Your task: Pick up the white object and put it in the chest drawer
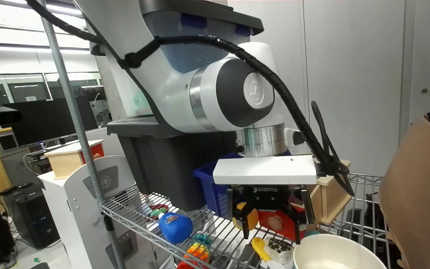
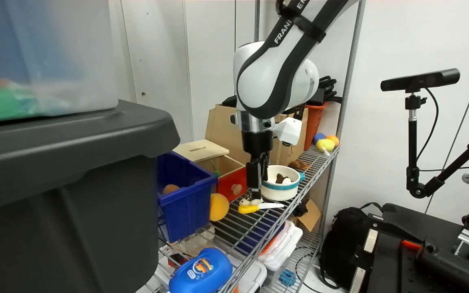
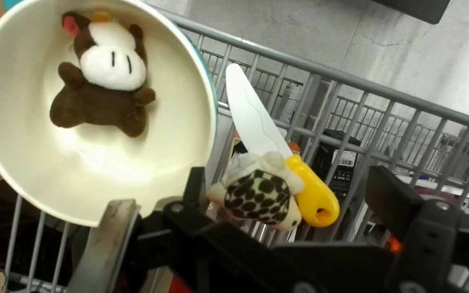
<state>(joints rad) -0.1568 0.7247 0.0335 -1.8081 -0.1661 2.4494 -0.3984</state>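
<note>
White plush [image 3: 258, 197], likely target, lay just beside bowl [image 3: 179, 122], against knife [image 3: 273, 141]; jaws hung near bowl, parted, empty, presumably to straddle it. Chest drawer [image 2: 229, 185], near bowl, stood open, apparently for deposit.

The toy turtle [image 3: 257, 195] lies on the shelf [image 3: 332, 74] between bowl [image 3: 177, 110] and knife [image 3: 265, 136].

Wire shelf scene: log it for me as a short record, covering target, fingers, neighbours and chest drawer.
target: probably the spotted plush, on the wire shelf
fingers: open above the spotted plush, holding nothing
neighbour: yellow-handled knife, partly overlapped by the spotted plush in the wrist view
bowl: brown-and-white plush cow inside
chest drawer: pulled open, beside the blue bin
stage: spotted plush not yet picked up
</note>
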